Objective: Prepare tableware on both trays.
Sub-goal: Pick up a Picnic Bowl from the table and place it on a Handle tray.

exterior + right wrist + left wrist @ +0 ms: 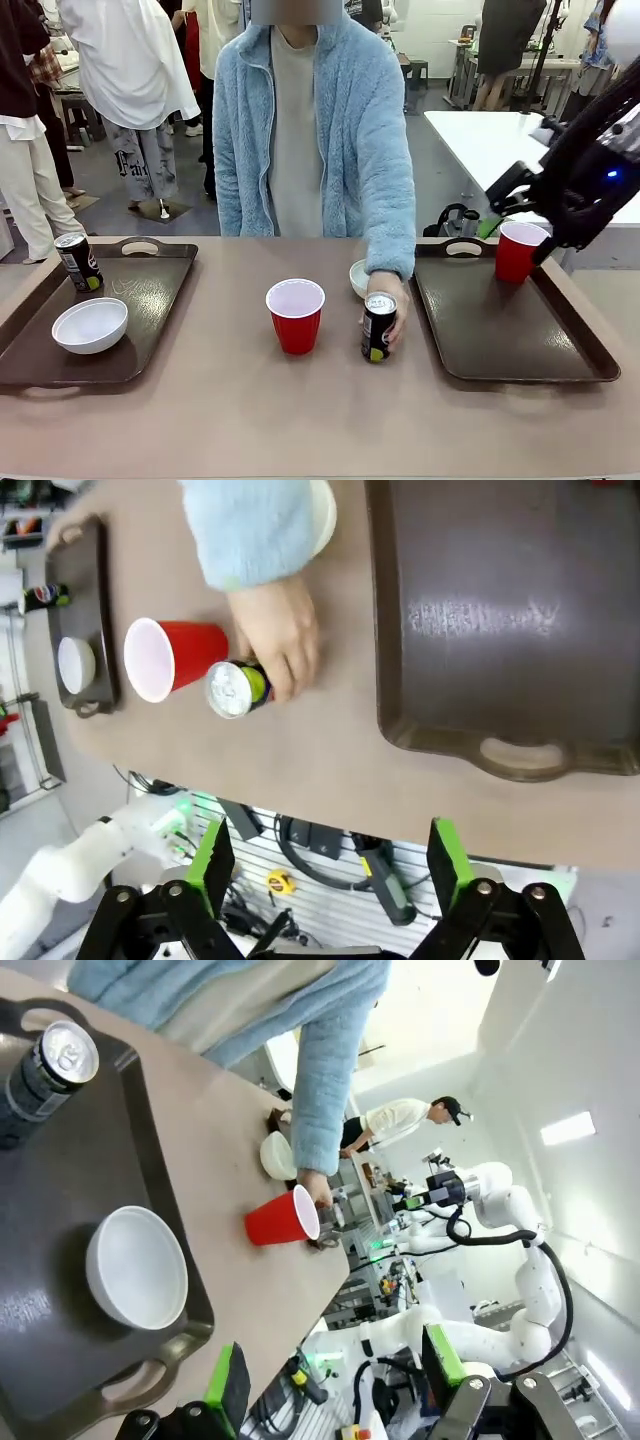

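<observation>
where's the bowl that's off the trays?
Front view: bowl on the table right of centre, partly behind the person's sleeve, between the middle red cup and right tray.

Left tool and right tool both hang with jaws spread wide, the right arm angled downward.

The left tray and right tray are dark brown; the worktop is pale tan. Expect one red cup at the worktop's middle and the other red cup at the right tray's far edge, both white inside, and a white bowl on the left tray. One can at the left tray's far left corner and the other can near the worktop's middle are black with yellow-green marks.
</observation>
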Action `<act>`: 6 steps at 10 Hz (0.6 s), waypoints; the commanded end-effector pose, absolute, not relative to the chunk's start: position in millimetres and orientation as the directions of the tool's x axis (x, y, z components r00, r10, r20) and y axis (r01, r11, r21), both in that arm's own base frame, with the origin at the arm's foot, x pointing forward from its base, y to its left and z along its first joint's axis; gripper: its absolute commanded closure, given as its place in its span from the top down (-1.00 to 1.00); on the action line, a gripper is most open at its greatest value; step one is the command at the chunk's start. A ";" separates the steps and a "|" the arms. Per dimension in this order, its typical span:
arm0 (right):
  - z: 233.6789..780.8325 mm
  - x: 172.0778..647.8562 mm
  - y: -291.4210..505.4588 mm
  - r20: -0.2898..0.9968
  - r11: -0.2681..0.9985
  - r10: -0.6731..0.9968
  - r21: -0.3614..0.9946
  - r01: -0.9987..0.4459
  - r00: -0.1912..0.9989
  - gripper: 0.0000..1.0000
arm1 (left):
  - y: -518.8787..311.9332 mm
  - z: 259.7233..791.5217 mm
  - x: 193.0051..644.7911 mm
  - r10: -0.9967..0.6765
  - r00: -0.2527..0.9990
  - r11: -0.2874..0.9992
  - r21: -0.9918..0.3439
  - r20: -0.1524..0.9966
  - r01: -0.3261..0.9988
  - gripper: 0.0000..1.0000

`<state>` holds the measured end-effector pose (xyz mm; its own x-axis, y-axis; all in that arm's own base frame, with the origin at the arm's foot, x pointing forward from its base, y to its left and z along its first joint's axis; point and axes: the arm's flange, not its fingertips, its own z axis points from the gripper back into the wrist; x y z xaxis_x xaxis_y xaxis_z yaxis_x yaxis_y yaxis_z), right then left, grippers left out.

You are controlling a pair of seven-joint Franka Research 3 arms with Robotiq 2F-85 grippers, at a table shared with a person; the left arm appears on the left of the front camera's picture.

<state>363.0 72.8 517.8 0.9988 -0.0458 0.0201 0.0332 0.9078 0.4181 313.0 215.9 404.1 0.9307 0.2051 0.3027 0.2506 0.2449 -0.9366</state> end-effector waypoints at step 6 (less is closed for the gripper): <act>517.8 363.0 72.8 0.020 0.908 -0.046 0.418 0.033 0.999 1.00 | 215.4 406.6 313.8 0.200 0.930 0.255 -0.933 0.308 0.254 0.84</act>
<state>363.7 68.5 516.2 0.9987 -0.0456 0.0208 0.0319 0.8982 0.4384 313.1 214.1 404.6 0.9339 0.1866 0.3049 0.2494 0.2710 -0.9297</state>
